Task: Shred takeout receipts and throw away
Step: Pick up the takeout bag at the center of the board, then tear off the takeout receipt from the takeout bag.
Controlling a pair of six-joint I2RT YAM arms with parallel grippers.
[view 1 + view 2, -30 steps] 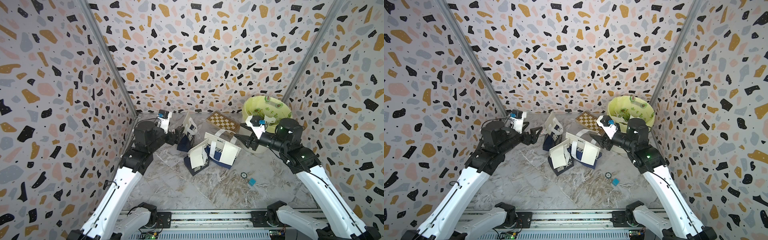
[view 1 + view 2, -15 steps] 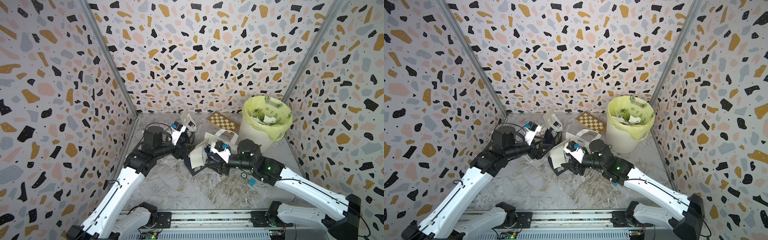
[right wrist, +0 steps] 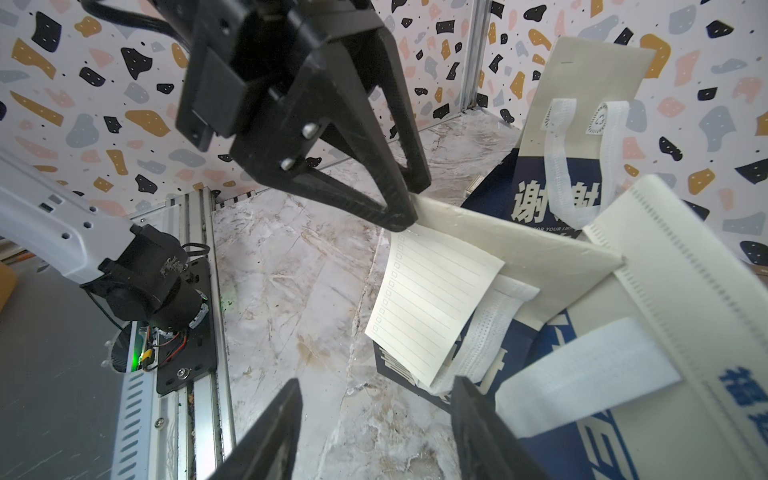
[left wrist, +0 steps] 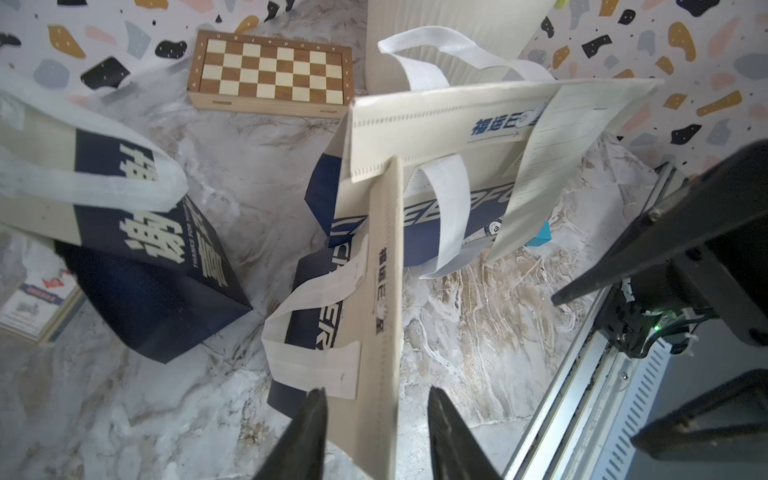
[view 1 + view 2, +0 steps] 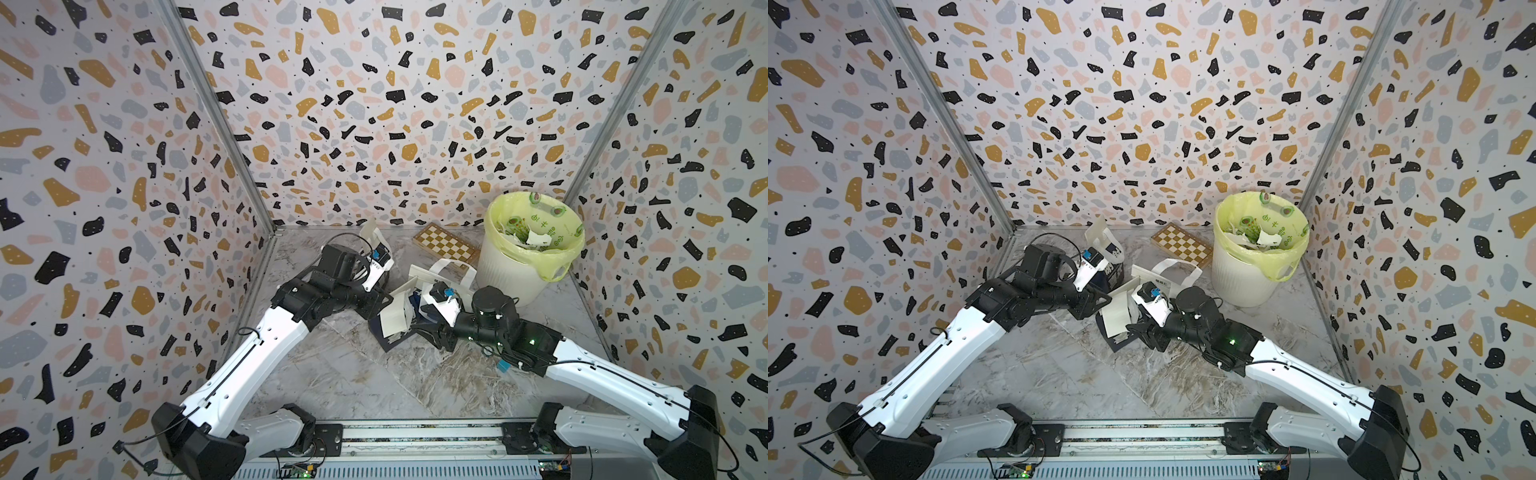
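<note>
- We see the left gripper (image 4: pixel 376 390) high over the middle of the table, its jaws narrow and set on either side of the cream top edge of the near bag (image 4: pixel 384 270).
- One finger (image 4: pixel 316 419) lies against that edge, and a sliver of table (image 4: pixel 199 415) shows beside the other finger. We cannot tell whether the edge is truly clamped.
- In the right wrist view, the left gripper's tips meet the same cream edge just above a receipt (image 3: pixel 432 303).
- That receipt is a pale lined slip with a column of small boxes. It hangs down the side of the near bag that faces the right arm and partly covers a white strap handle (image 3: pixel 490 328).
- In a top view, the receipt (image 5: pixel 1115 313) shows as a pale panel between the two grippers.
- The right gripper (image 3: pixel 376 381) hovers well above the table, close to the receipt. Its jaws are moderately wide and nothing is between them.
- We find a second receipt (image 4: pixel 552 166) in the left wrist view, lying slantwise across the second bag (image 4: pixel 436 124), which stands just behind the near bag.
- A third bag (image 4: pixel 145 249), navy with cream lettering, stands nearer the far edge, apart from the other two.
- A chessboard (image 5: pixel 444 245) lies flat at the far edge.
- Beside it, in the far right corner, stands a white bin (image 5: pixel 498 270) with a yellow-green liner and paper scraps inside.
</note>
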